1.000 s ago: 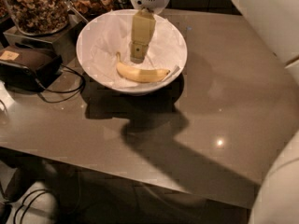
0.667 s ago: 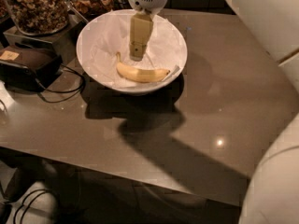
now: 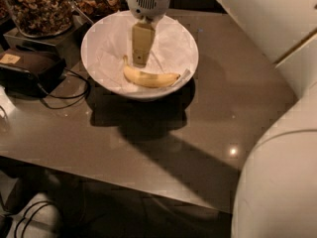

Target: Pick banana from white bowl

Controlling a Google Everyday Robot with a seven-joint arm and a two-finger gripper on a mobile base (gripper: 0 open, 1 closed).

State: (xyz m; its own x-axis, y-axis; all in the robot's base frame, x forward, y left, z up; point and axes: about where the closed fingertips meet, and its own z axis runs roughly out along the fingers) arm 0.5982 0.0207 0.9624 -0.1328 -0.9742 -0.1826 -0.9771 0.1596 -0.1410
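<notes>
A yellow curved banana (image 3: 150, 78) lies in the front part of the white bowl (image 3: 103, 36), on crumpled white paper, its stem pointing up-left. The bowl stands at the back of a dark grey-brown table (image 3: 233, 108). My gripper (image 3: 140, 59) hangs down from a white wrist into the bowl. Its tan tip ends just above and behind the banana's left half, close to the stem. It holds nothing that I can see.
Glass jars of nuts (image 3: 35, 8) stand at the back left behind the bowl. A black device (image 3: 29, 68) with cables lies left of the bowl. A white robot body part (image 3: 277, 182) fills the lower right. The table's front edge runs across the lower part of the view.
The view has not moved, so the bowl sits in the same place in the picture. The gripper has moved slightly left and down over the banana's left half. The banana has not moved.
</notes>
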